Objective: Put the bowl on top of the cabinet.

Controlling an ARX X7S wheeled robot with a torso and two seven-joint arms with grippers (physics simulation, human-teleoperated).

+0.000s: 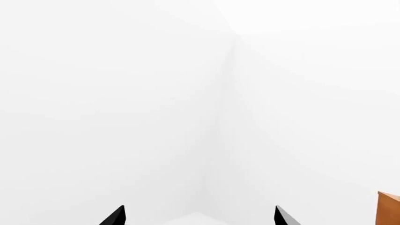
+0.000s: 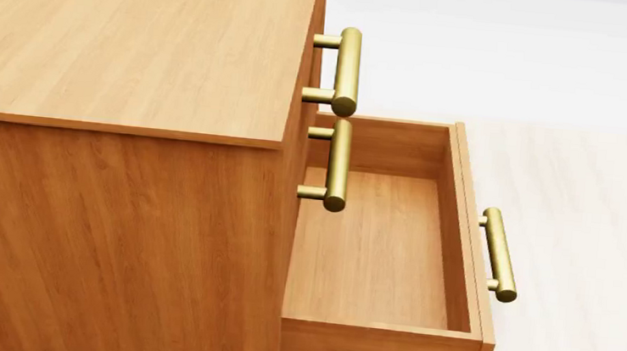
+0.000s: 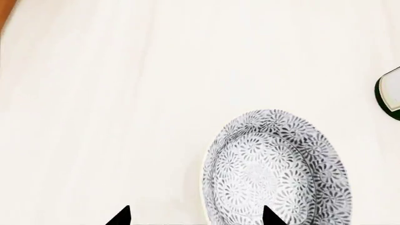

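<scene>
Step in hand looks like the approach to the pickup. The bowl (image 3: 275, 171) lies on the pale floor, seen from above in the right wrist view, not yet lifted. The right gripper (image 3: 195, 216) hovers over it, fingers spread wide, holding nothing; one fingertip (image 3: 270, 215) overlaps the bowl's inside, the other sits out over bare floor beside the bowl. Whether the tip touches the bowl, cannot tell. A dark-edged white object (image 3: 390, 93) lies near the bowl at the frame edge, too cropped to identify.

The left gripper (image 1: 200, 216) is also spread apart and empty, facing a bare white wall corner, with a sliver of the cabinet (image 1: 388, 208) beside it.

The head view shows the cabinet (image 2: 132, 40) with its flat top bare and its lowest drawer (image 2: 370, 248) pulled out; the bowl is not visible there.

Next move probably calls for lowering so one finger goes inside the rim and one outside, closing on the wall, then lifting high to clear the cabinet top.
</scene>
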